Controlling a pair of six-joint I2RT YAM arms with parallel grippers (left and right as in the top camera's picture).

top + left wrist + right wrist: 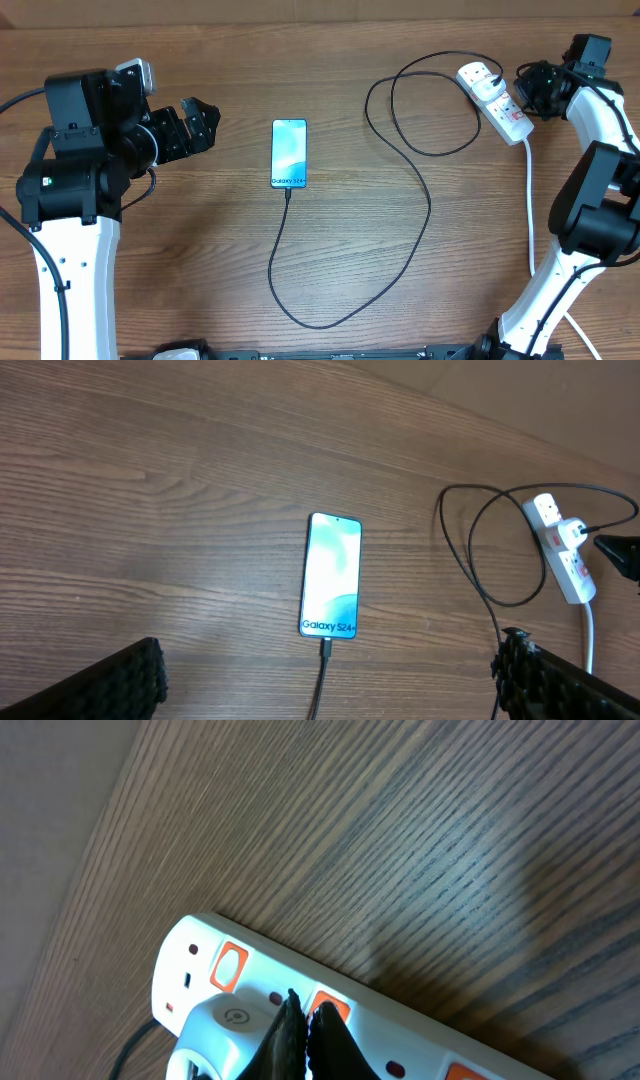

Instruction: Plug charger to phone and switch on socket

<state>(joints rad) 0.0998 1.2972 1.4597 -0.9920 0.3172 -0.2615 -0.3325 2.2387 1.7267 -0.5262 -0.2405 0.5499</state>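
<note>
Wood-grain table [200, 260] fills every view. The right wrist view shows the right gripper [303, 1017] with its two black fingers pressed together into one point and nothing between them. That point hovers short of the orange-red switches [335, 1007] of the socket [420, 1040], and a rounded white plug [225, 1025] sits just beside it. The overhead view shows no contact either, since from above this gripper is only a dark shape just to the right of the strip. What it adds is the whole socket, with its long axis slanting from far left to near right. A thick white cord [529, 200] leaves the near end and runs toward the robot.

The left gripper [203, 127] stands spread wide and empty. Its own wrist view shows only the ribbed pads [115, 682] in the two bottom corners. Between them and farther out lies the phone [331, 575], flat and screen up. Its long axis runs away from the robot, with the "Galaxy S24+" edge nearest the robot. From overhead it lies to the right of the left gripper, apart from it, and well apart from the socket. The charger [430, 208] meets the phone's near edge and dips toward the robot. It then swings out to the right and curls in a loop up to the plug at the socket's far end.
</note>
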